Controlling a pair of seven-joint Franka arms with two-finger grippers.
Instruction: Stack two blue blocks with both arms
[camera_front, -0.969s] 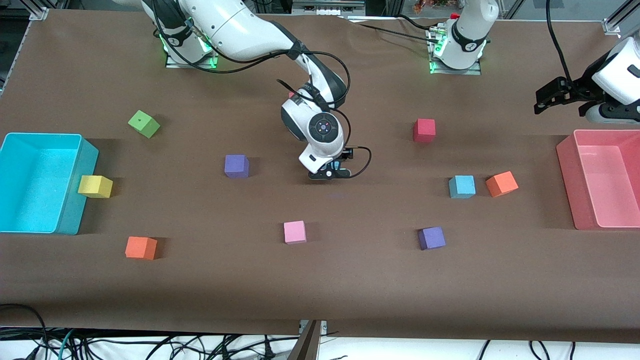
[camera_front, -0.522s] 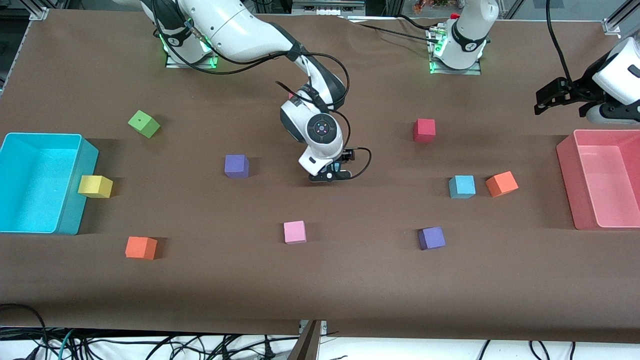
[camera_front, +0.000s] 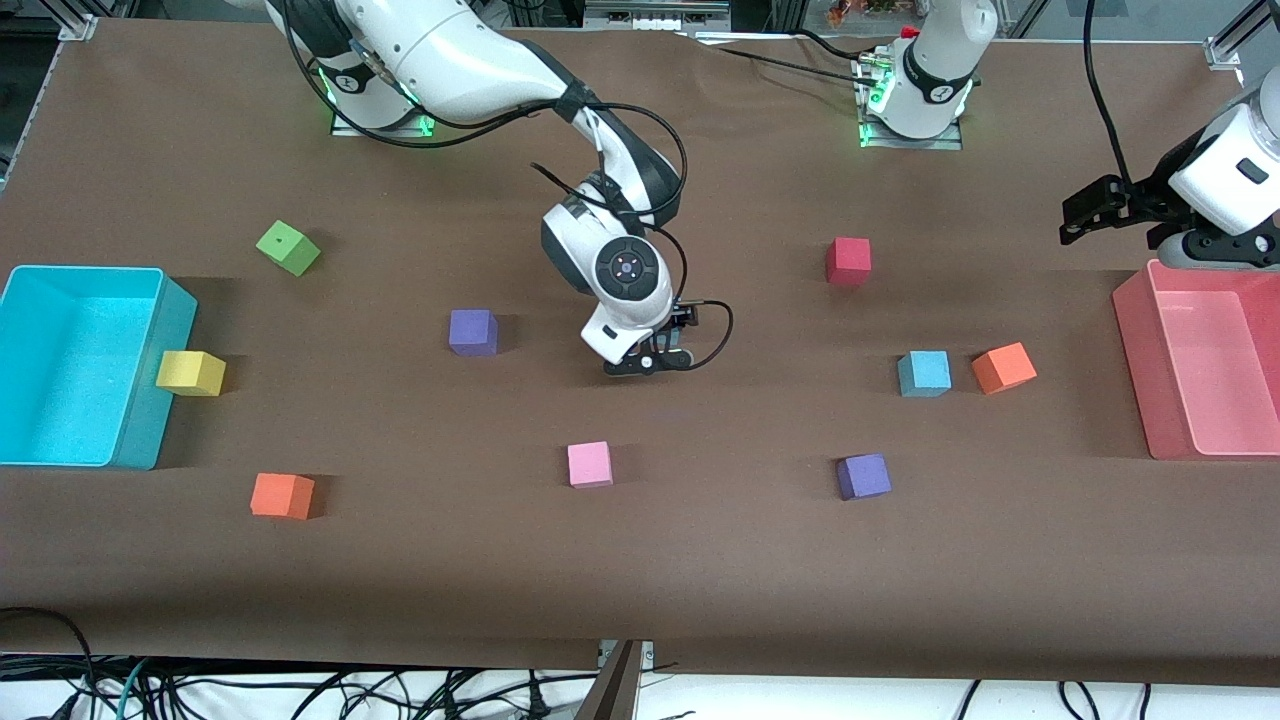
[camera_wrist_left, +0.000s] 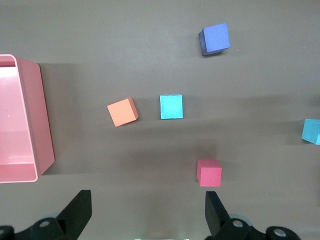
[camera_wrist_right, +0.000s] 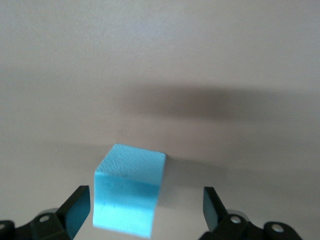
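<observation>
While the left gripper waits, the right gripper's fingers are above a blue block.

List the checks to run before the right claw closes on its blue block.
1. Right claw open: ok.
2. Blue block between its fingers: not yet, it is below them, nearer one finger.
3. Claw low enough to grip: cannot tell.
4. Second blue block uncovered, beside the orange block and apart from it: ok.
5. Left claw open, waiting up beside the pink bin: ok.
</observation>
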